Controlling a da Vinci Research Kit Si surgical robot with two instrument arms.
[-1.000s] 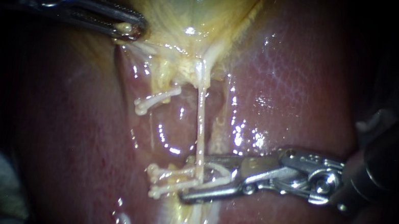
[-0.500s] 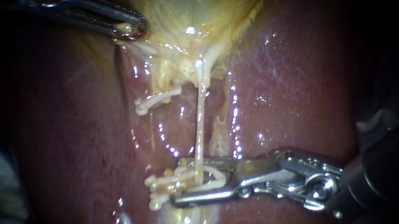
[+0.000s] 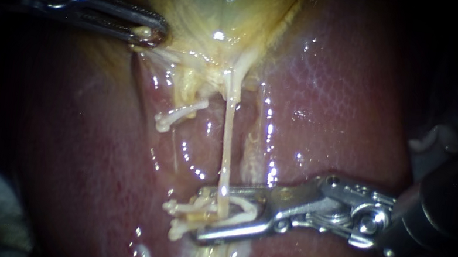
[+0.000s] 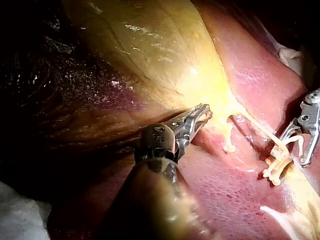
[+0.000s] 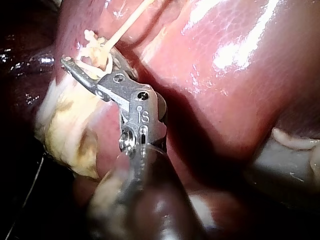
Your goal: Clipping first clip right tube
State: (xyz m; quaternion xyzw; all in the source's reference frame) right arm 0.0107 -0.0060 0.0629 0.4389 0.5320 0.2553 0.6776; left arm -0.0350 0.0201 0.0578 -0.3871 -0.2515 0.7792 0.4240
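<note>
On wet red liver (image 3: 333, 101), thin pale stringy tube (image 3: 228, 146) is straddled low down by R instrument (image 3: 212, 212): shiny metal jaws part-closed, holding white curved clip (image 3: 255, 209) round it. L instrument (image 3: 153, 34) ridged jaws clamped on glossy yellowish gallbladder (image 3: 221, 9) edge.

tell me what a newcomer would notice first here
A pale tube runs taut down the middle from the yellow gallbladder. At its lower end my right instrument straddles it, a white clip held in its jaws; my left instrument grips the gallbladder's edge at upper left.
</note>
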